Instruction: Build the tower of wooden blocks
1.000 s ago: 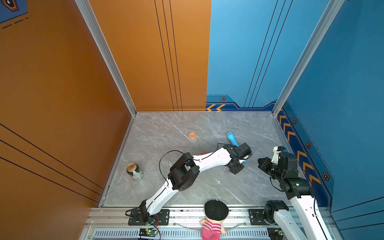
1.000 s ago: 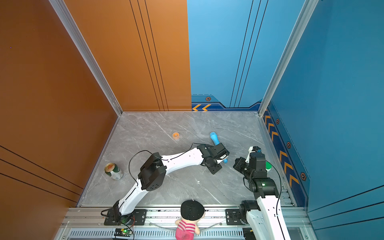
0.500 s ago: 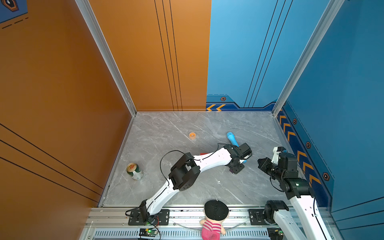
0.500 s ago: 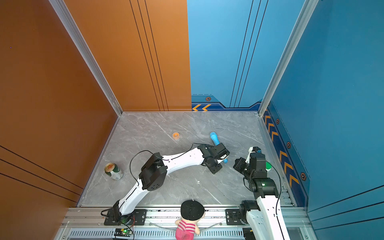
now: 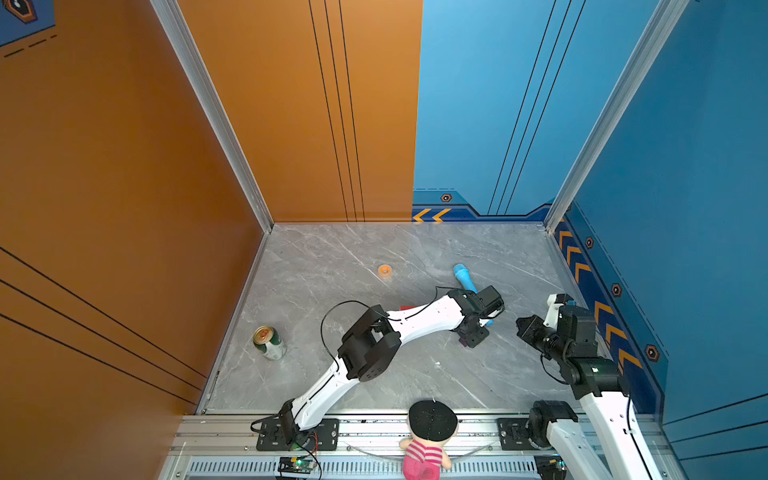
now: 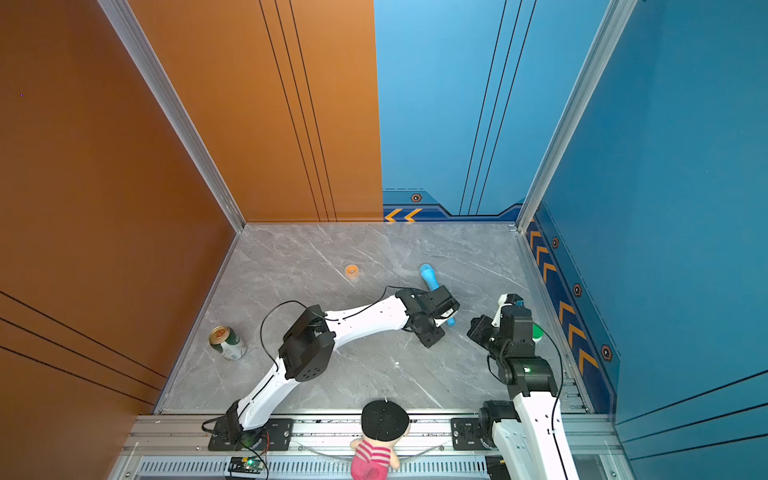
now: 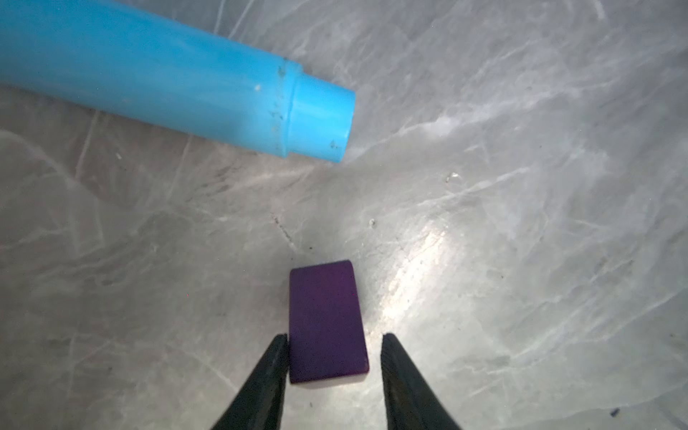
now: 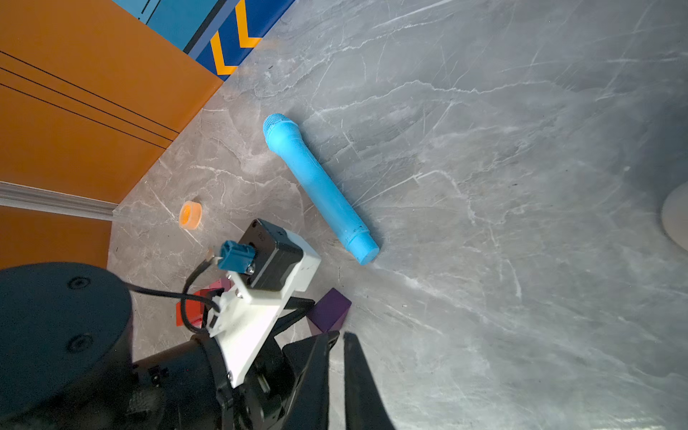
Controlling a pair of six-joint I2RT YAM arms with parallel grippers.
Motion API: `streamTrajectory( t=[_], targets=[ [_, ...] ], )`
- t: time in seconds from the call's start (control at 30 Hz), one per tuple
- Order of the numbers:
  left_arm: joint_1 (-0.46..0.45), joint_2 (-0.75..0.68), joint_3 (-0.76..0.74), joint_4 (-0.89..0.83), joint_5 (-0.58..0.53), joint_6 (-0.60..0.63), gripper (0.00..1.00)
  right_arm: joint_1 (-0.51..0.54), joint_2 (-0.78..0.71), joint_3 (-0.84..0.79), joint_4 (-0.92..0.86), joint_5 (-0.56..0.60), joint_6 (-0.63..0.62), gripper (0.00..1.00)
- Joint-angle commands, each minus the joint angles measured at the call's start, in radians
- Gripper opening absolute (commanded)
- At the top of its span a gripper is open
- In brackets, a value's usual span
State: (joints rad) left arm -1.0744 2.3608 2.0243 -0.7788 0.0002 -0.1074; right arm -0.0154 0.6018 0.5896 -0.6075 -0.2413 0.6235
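Left hand point(image 7: 334, 337) straddles the purple block point(image 7: 322, 309), one finger point(image 7: 270, 366) touching, unclamped, apparently lining up a pickup; right hand point(image 8: 340, 337) hangs closed, empty.

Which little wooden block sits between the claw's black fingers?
The dark purple wooden block, flanked by the left gripper; the red wooden block lies apart.

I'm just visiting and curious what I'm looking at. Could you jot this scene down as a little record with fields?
Left gripper: open, straddling the purple block, one finger touching its side
Right gripper: shut, holding nothing
Other blocks: red block and pink piece, both partly hidden
Clutter: blue tube, orange tape ring, drinks can
Surface: grey marble table
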Motion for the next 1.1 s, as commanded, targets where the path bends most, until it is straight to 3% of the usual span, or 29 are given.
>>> streamTrajectory(
  t=[0.0,1.07],
  targets=[
    [0.001,0.033,0.026,-0.028,-0.014,-0.014,0.43,-0.008,-0.010,-0.017,-0.023,-0.018,-0.025,0.12],
    [0.004,0.027,0.033,-0.034,-0.038,-0.032,0.43,-0.018,-0.015,-0.021,-0.023,-0.026,-0.025,0.12]
  ],
)
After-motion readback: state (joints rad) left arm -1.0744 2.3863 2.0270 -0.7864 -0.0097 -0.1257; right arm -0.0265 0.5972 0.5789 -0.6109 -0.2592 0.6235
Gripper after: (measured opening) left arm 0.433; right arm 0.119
